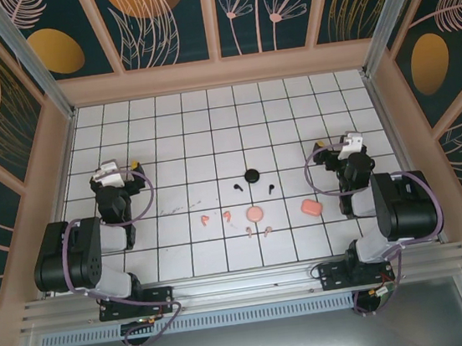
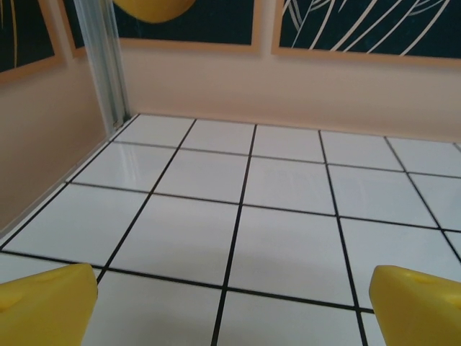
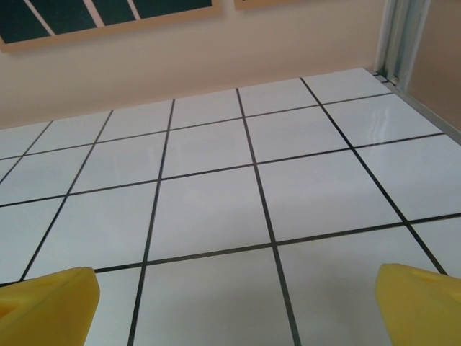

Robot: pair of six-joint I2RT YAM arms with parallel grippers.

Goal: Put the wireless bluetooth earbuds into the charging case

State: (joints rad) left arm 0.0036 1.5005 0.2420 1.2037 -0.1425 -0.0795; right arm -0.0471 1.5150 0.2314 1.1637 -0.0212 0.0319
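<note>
We see the white tiled surface (image 1: pixel 166 122) closed in on three sides by a pale peach wall (image 1: pixel 219 73), with a metal rail (image 1: pixel 244 283) along the near edge. From above, the left hand (image 1: pixel 115 165) sits near the left wall and the right hand (image 1: pixel 345 137) near the right wall, well apart, and rows of bare tiles run from both toward the far wall. Between them, mid-surface, lie the task's things. Two tiny black stemmed earbuds (image 1: pixel 238 186) sit just on the near side of a small round black case (image 1: pixel 253 175). Four pale pink stemmed earbuds (image 1: pixel 227 216) lie around a round pink case (image 1: pixel 255 214), two to its left and two just nearer us. A rounded-rectangular pink case (image 1: pixel 311 208) lies further right, toward the right hand. From this height we cannot tell whether any case is open. The left wrist view adds that hand's yellow fingertips (image 2: pixel 43 306) spread wide at the bottom corners, jaws parted and holding nothing, facing bare tiles, the left wall and an aluminium corner post (image 2: pixel 101 65). The right wrist view gives the same wide, empty spread, with a metal post (image 3: pixel 403 36) at the right wall.
</note>
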